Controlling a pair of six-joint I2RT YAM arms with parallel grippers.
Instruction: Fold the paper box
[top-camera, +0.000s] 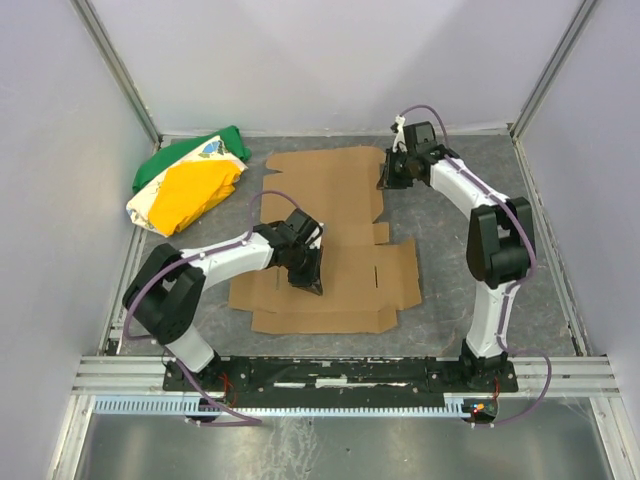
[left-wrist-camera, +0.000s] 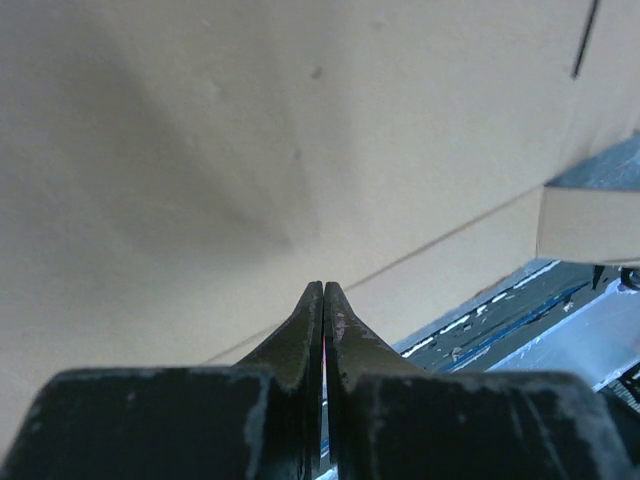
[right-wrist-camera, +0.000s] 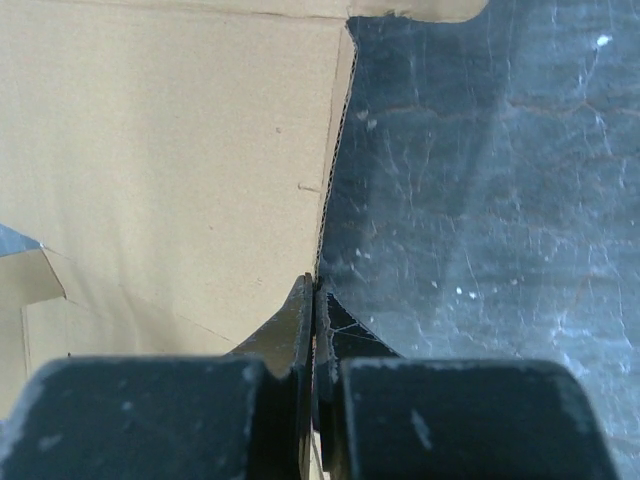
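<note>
The paper box (top-camera: 335, 195) is a wide flat sheet of brown corrugated cardboard with creases, flaps and slots, lying on the grey table mat. My left gripper (top-camera: 308, 285) is shut, and its tips rest down on the middle of the sheet's near panel. In the left wrist view the closed left gripper (left-wrist-camera: 323, 287) has nothing between its fingers, and cardboard (left-wrist-camera: 250, 150) fills the background. My right gripper (top-camera: 385, 183) is at the far panel's right edge. In the right wrist view the right gripper (right-wrist-camera: 315, 283) is shut on that corrugated edge of the cardboard (right-wrist-camera: 170, 150), which runs straight into the jaws.
A green, yellow and white cloth bundle (top-camera: 190, 185) lies at the far left, beside the sheet. The grey mat (top-camera: 470, 310) shows to the right of the cardboard. White walls close in three sides. A metal rail (top-camera: 330, 372) carries the arm bases along the near edge.
</note>
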